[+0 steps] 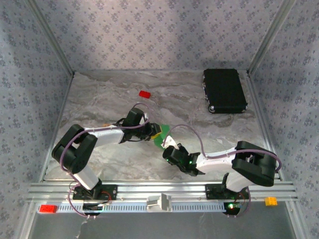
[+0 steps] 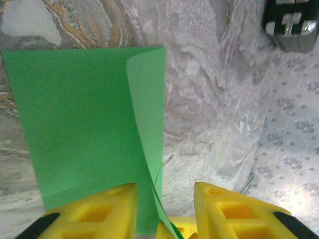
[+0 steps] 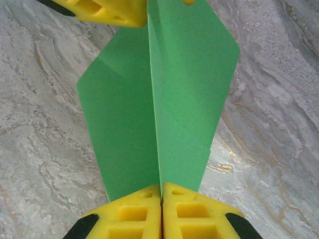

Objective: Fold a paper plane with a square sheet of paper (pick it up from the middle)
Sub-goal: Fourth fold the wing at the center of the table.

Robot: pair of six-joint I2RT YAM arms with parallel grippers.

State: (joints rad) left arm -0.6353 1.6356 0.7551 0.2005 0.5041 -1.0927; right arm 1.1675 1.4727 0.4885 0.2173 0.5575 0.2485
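Folded green paper point(image 2: 84, 129) between parted jaws

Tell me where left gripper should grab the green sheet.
I'd pinch the upright fold of the green sheet at the end facing the left gripper, coming in along the crease. That flap stands between its open jaws; the right gripper is shut on the opposite end.

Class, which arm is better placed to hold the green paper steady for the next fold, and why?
Right: the right gripper is shut on the green paper. The left gripper stands open astride its edge, gripping nothing.
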